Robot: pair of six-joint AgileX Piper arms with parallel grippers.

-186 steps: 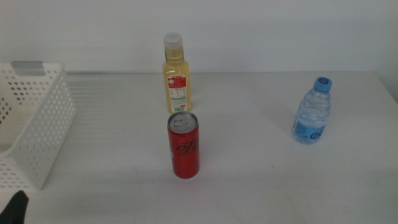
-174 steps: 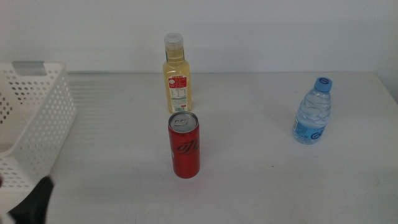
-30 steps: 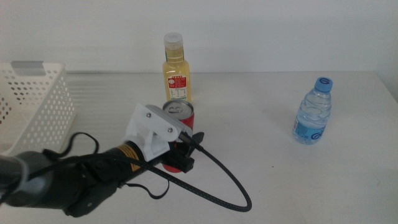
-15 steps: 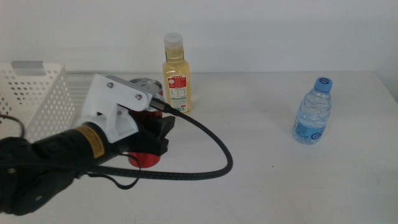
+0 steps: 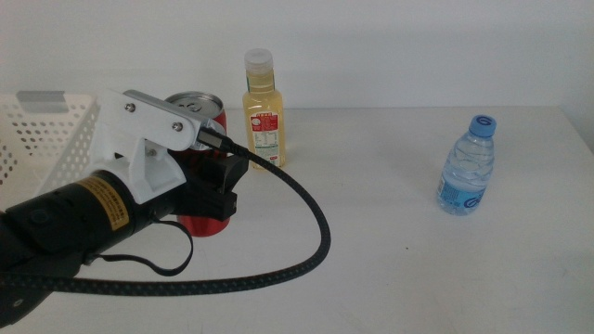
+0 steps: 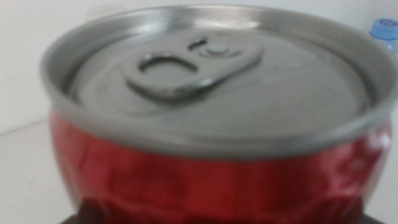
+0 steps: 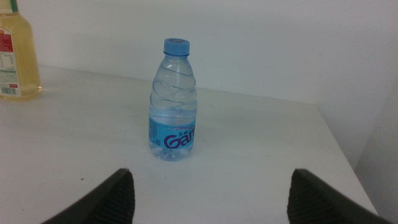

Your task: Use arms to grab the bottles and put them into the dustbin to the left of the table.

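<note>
My left gripper (image 5: 215,190), below a white housing with a black cable, is shut on the slim red soda can (image 5: 197,104) and holds it upright, raised off the table (image 5: 371,260). The can stands just right of the white perforated dustbin (image 5: 46,139). The can fills the left wrist view (image 6: 205,124), and the jaws are hidden there. The yellow-juice bottle (image 5: 262,111) stands at the back centre, right of the can. The blue-capped water bottle (image 5: 466,167) stands at the right. My right gripper (image 7: 211,193) is open, short of the water bottle (image 7: 174,102), out of the middle view.
The left arm's black cable (image 5: 316,223) loops over the table's middle front. The juice bottle shows at the edge of the right wrist view (image 7: 15,56). A white wall runs behind the table.
Over six seconds my left arm came in from the lower left and closed on the red can. In the last second it lifted the can and carried it left toward the dustbin.
</note>
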